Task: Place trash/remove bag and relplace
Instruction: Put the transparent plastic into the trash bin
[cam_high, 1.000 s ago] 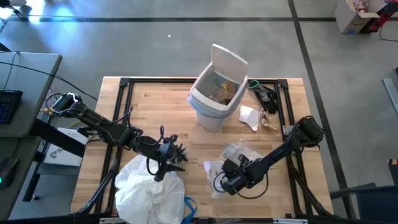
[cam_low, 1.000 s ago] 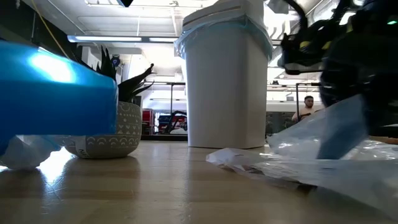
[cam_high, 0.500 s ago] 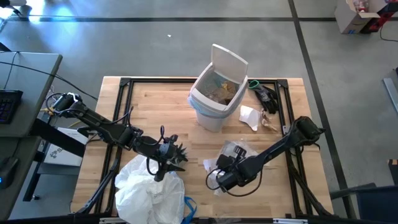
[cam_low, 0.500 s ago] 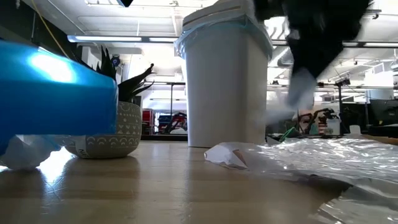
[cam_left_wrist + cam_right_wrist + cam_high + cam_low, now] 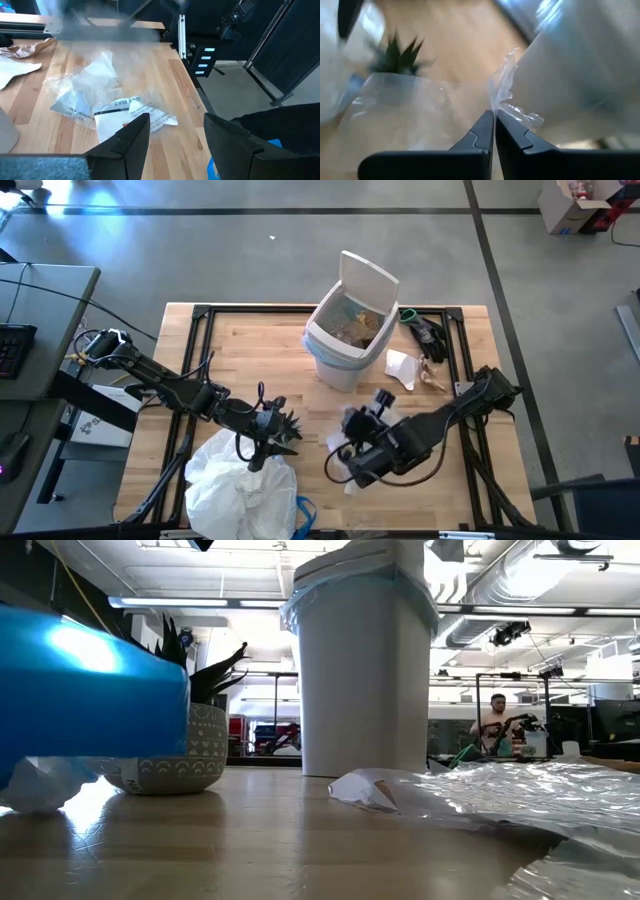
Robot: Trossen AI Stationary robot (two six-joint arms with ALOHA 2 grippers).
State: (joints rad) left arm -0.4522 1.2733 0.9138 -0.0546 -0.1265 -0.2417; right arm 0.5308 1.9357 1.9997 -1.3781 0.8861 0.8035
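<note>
The white bin (image 5: 345, 330) stands at the table's far middle, lid up, lined with the light-blue bag (image 5: 300, 600), with brown trash inside. My right gripper (image 5: 352, 422) hangs above the table near the bin, shut on a clear plastic wrapper (image 5: 506, 80). More clear wrappers (image 5: 85, 85) and a white paper scrap (image 5: 131, 114) lie flat on the wood below it. My left gripper (image 5: 172, 137) waits open beside the potted plant (image 5: 288, 426), nothing between its fingers. My right gripper pinches a thin crinkled edge of the clear wrapper (image 5: 495, 106) between its two fingertips (image 5: 485, 125). The fingers slant downward. The wrapper is lifted with the gripper; whether any part of it still rests on the table I cannot tell.
A crumpled white bag heap (image 5: 240, 490) lies at the near left. White paper (image 5: 402, 368) and brown paper (image 5: 435, 380) lie right of the bin, with a dark object (image 5: 425, 332) behind them. A blue object (image 5: 90, 690) fills the low view's left.
My right gripper has risen steeply from the table, out of the low view, tipping and rolling as it rose. It stayed shut on the clear wrapper, which came up off the wood with it. The other wrappers and the scrap stayed lying on the table.
</note>
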